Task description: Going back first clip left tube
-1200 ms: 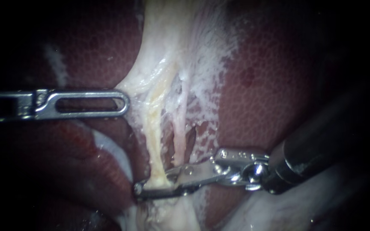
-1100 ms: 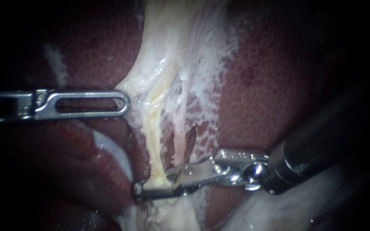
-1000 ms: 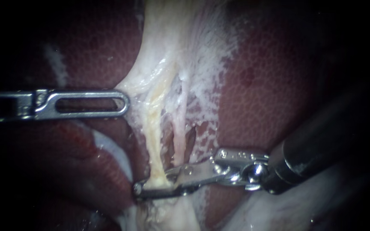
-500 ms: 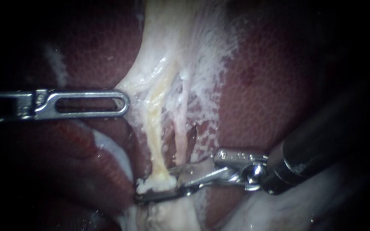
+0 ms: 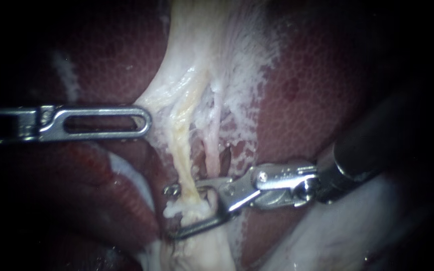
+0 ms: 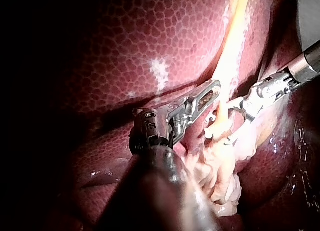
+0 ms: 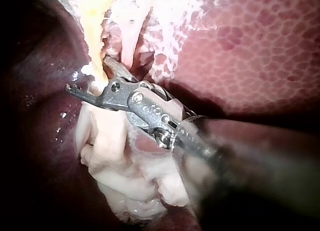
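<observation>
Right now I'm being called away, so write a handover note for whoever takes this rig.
Slender silver left instrument: slotted tip rests at the pale tissue edge, beside the yellowish left tube.
Silver right instrument: pincer open, the tube's lower end between its two halves.
Done: I cannot make out a clip on the tube.
Left: confirm the clip, then probably back the right instrument away over the dark red liver.

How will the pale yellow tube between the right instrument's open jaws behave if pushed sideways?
The pale yellow tube probably bends rather than resists: it is thin and slightly wavy. Its wet sheen suggests it may slip. The webby white tissue beside it looks fragile and might tear.
</observation>
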{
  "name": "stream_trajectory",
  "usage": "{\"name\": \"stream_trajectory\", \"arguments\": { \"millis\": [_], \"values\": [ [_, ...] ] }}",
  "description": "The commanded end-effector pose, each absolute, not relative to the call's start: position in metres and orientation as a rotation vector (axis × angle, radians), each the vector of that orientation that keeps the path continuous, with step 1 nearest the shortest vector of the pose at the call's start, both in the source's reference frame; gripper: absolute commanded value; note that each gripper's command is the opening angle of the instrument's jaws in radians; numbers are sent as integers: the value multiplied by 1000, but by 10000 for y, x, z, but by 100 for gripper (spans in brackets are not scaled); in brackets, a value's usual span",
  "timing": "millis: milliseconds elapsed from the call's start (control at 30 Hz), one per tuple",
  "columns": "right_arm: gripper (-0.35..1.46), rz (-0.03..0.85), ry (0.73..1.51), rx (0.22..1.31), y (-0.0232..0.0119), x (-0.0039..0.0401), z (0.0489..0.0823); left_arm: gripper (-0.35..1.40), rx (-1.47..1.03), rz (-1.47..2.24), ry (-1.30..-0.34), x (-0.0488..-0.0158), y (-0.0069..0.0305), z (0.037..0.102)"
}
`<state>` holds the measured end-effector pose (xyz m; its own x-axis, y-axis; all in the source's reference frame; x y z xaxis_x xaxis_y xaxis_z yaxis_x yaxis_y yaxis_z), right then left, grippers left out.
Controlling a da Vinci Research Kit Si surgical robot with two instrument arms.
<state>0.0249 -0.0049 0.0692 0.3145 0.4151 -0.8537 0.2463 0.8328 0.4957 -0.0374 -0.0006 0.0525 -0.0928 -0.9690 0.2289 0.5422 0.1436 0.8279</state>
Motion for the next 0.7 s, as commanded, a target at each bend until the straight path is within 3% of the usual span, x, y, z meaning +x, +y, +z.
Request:
{"name": "stream_trajectory", "arguments": {
  "millis": [33,333,700],
  "values": [
    [60,118,1270,614,-48,247,691,-35,575,-1387,-977,-374,-6,525],
    [60,128,1268,590,-44,226,685,-35,576,-1386,-977,-373,-5,526],
    [60,184,1251,577,-23,157,657,-35,572,-1387,-978,-377,-7,530]
  ]
}}
